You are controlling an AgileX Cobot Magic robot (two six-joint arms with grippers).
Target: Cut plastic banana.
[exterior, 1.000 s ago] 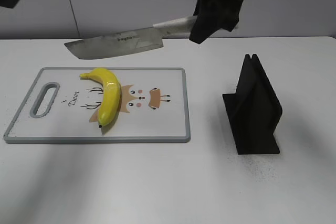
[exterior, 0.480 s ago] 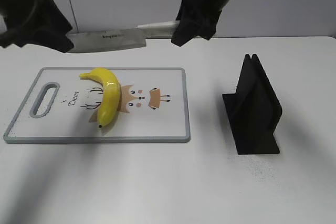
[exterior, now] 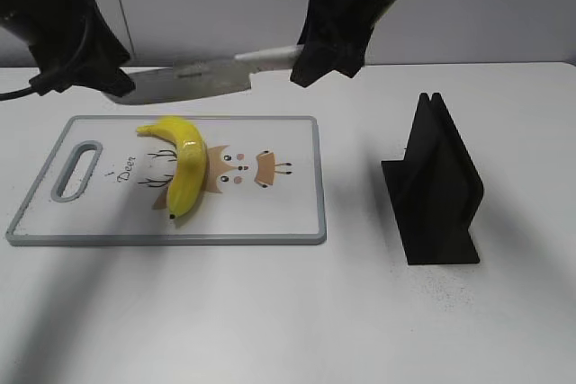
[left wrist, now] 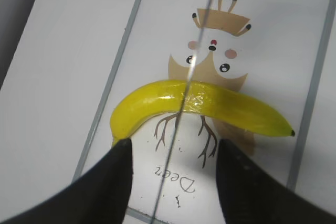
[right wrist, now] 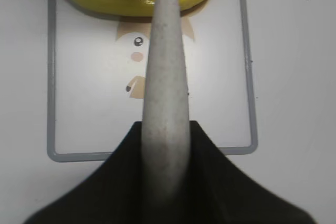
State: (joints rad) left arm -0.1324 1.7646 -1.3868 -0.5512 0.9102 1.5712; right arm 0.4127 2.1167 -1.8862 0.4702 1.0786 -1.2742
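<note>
The table [exterior: 297, 312] is the largest thing, white, and it fills the lower half of the exterior view. On its left part lies the cutting board [exterior: 297, 177], flat, with a grey rim and a handle hole at its left end. At the right stands the black knife stand [exterior: 438, 191], well apart from the board, so there is open room between them.

My right gripper [exterior: 315, 53], in the upper middle of the frame, is clamped on the pale handle of the knife [exterior: 193, 81]. The blade points to the left and hangs above the far edge of the board. My left gripper [left wrist: 173, 182] hangs above the board with its fingers apart, holding nothing; the blade's thin edge passes between them in the left wrist view.

The banana [exterior: 184, 164] lies on the left half of the board, free, its dark tip near the front rim.

I judge these risks: the glossy banana can roll or slide under the blade, because nothing holds it. The blade can also strike my left fingers [left wrist: 113, 182] if I lower it without care. The board can shift on the smooth table.
</note>
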